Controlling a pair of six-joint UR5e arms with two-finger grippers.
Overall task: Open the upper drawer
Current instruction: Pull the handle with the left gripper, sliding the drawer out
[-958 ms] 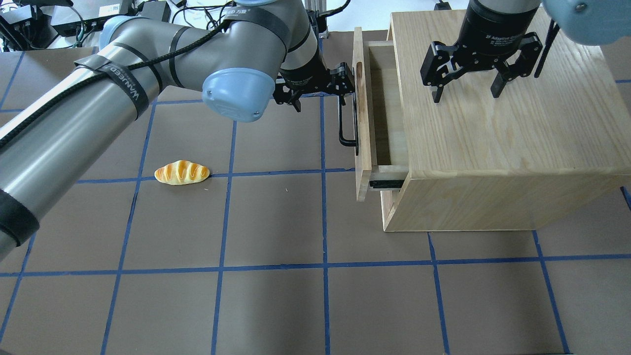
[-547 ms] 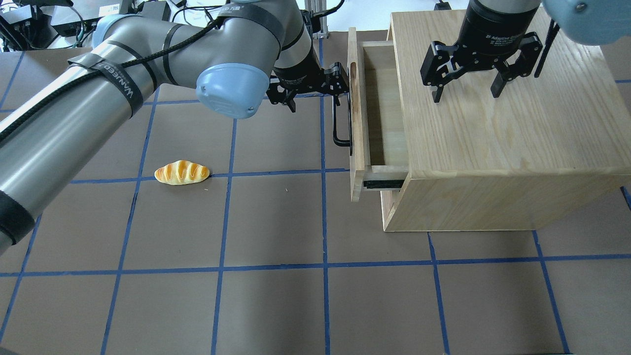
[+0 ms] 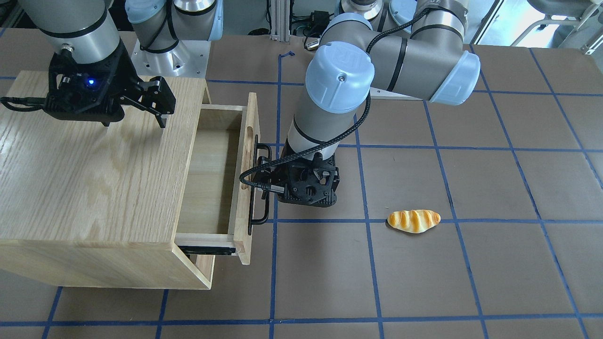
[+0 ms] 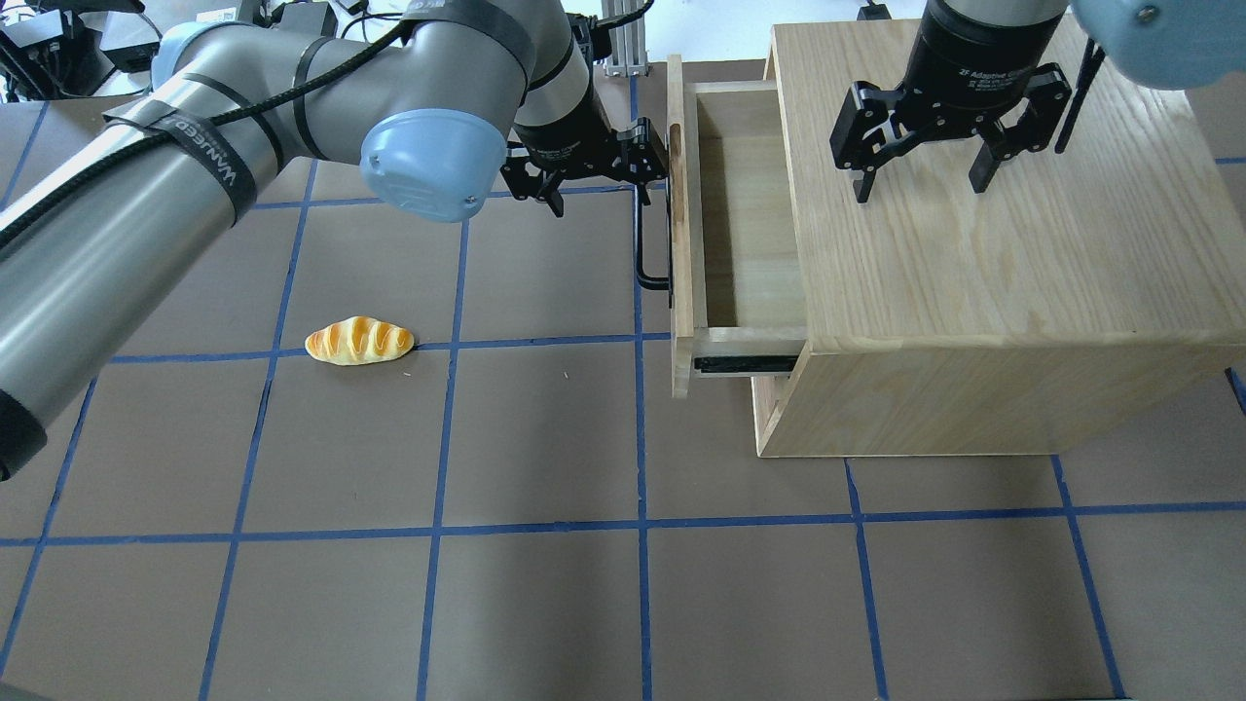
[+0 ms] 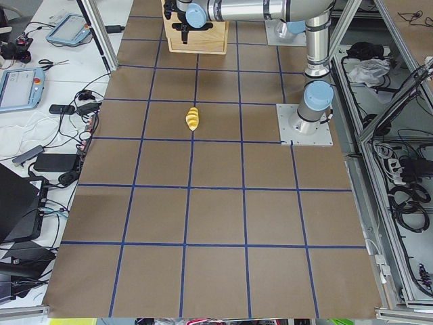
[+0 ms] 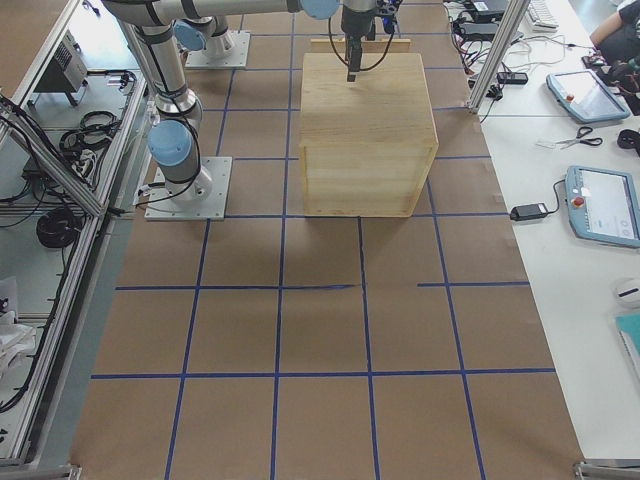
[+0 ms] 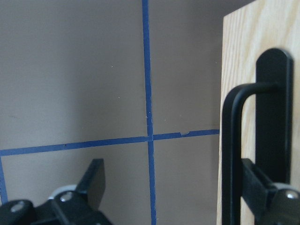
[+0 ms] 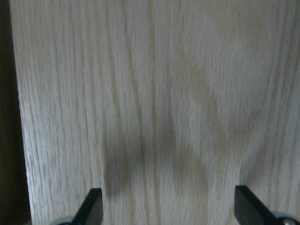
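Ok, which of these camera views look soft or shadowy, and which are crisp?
Right wrist view: soft focus, the grain of the cabinet top is smeared, with two faint shadows low in frame. Left wrist view: the black handle is close and slightly soft, and the mat is evenly lit. Overhead view: crisp, with broad dim shadows across the mat. Exterior left view: sharp, but the bread is tiny.

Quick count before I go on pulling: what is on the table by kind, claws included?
cabinet: 1
upper drawer, pulled out: 1
bread roll: 1
claws: 2, the left claw and the right claw
Total: 5
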